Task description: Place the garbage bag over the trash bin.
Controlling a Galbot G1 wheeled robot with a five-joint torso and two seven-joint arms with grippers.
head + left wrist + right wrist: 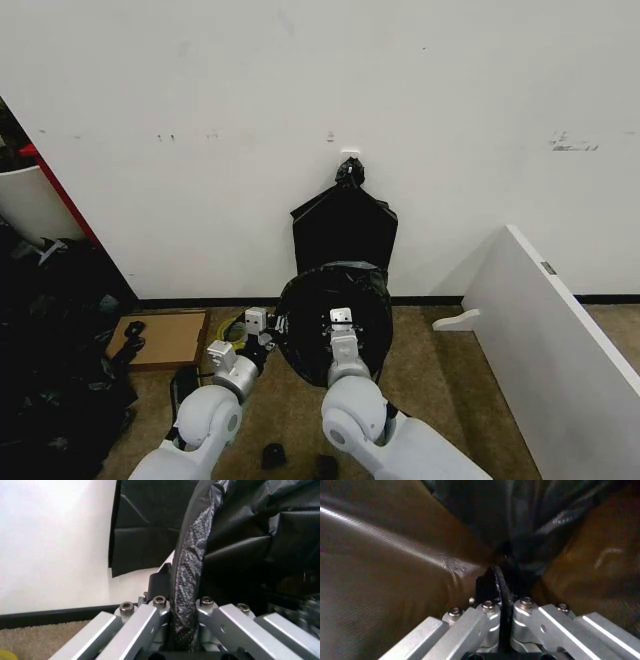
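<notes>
Black plastic everywhere: at left the left claw (262,328) is clamped on the edge of the garbage bag (335,320), the film running straight between its closed fingers (161,630). At centre the bag balloons over the trash bin, hiding it, against the wall below a flat black bag (345,232). At right, the right claw (342,322) pinches the film shut too; both should pull the hem evenly, I'd say, without tearing.

- You have two grippers: left (268,336), right (341,322).
- One garbage bag (335,325).
- One flat bag (345,232).
- One cardboard box (160,338).
- Possibly one yellow cable (232,326).
</notes>
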